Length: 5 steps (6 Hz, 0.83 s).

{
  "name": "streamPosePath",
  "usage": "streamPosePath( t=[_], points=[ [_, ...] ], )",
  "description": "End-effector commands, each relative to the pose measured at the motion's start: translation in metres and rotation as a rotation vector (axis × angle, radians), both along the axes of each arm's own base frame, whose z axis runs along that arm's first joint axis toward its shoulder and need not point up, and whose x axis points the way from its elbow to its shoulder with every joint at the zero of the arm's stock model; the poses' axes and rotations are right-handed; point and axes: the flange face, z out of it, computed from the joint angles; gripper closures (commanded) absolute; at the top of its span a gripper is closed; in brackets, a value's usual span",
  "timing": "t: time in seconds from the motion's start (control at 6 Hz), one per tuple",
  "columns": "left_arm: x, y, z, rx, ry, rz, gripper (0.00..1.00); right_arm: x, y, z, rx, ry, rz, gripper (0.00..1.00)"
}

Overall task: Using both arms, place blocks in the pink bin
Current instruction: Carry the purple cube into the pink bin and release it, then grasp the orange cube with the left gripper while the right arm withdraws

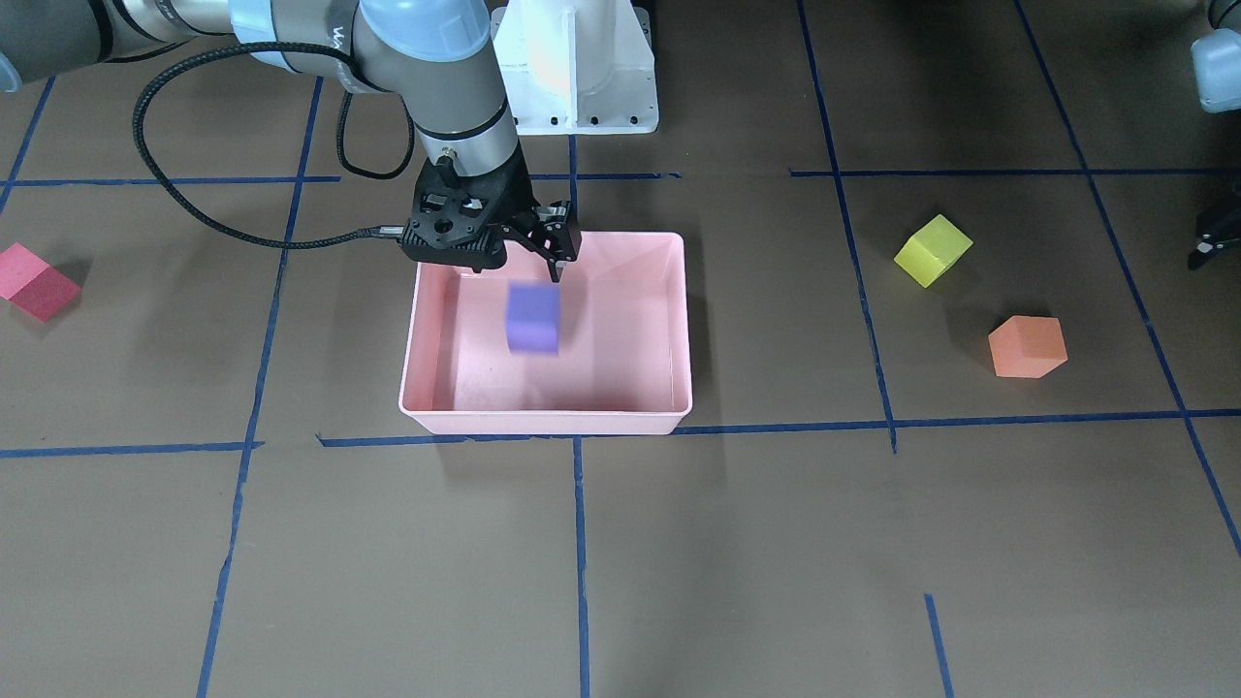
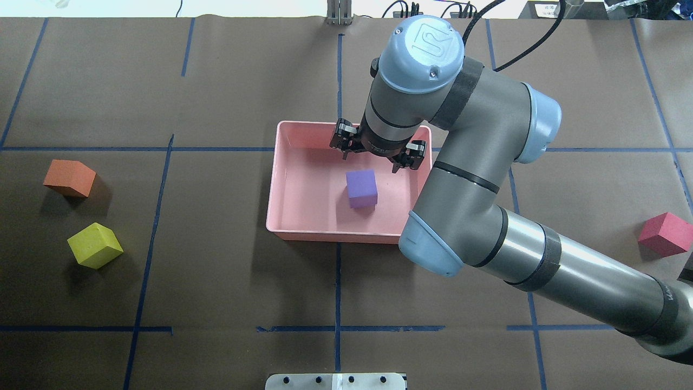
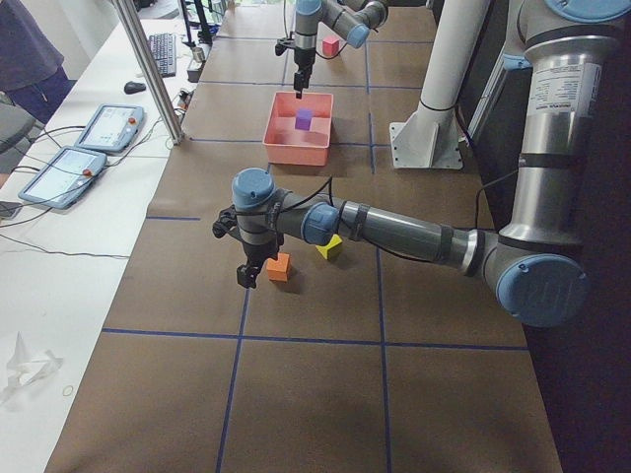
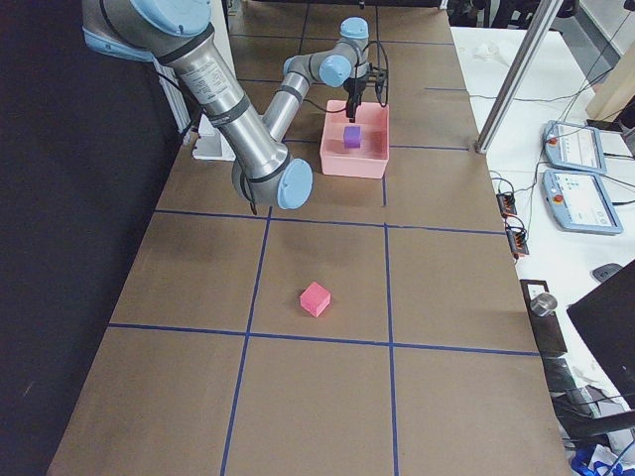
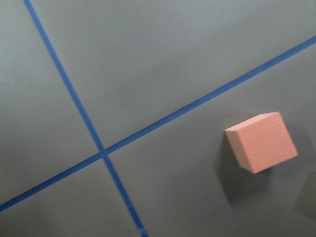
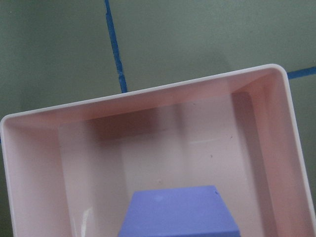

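My right gripper [image 2: 374, 154] hangs open over the far part of the pink bin [image 2: 325, 235]. The purple block [image 2: 361, 188] is inside the bin below the spread fingers, free of them and blurred in the front view [image 1: 533, 318]. The red block [image 2: 665, 234] lies on the table at my right. The orange block [image 2: 69, 177] and yellow block [image 2: 95, 245] lie at my left. My left gripper [image 3: 246, 276] hovers beside the orange block [image 3: 280, 267], which shows alone in the left wrist view [image 5: 261, 141]. The left gripper is open.
The white pedestal base [image 1: 577, 68] stands behind the bin. Blue tape lines cross the brown table. A side table with tablets [image 3: 69, 172] and a metal post [image 3: 148, 69] runs along the far edge.
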Motion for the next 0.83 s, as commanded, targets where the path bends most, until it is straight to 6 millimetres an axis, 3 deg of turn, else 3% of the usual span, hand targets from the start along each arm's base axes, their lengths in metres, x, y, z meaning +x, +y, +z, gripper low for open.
streamPosePath(
  t=[0.0,0.17,0.5,0.67],
  points=[
    [0.06,0.001,0.002,-0.062,0.014,0.016,0.0,0.049,-0.008,0.031,0.111,0.054,-0.09,0.0],
    [0.09,0.005,-0.001,-0.138,0.036,-0.05,0.0,0.094,-0.034,0.045,0.12,0.034,-0.153,0.0],
    [0.146,0.011,0.034,-0.217,0.119,-0.152,0.0,0.174,-0.076,0.094,0.202,0.042,-0.236,0.0],
    [0.154,0.014,0.045,-0.25,0.111,-0.16,0.0,0.188,-0.081,0.106,0.218,0.053,-0.249,0.0]
  ],
)
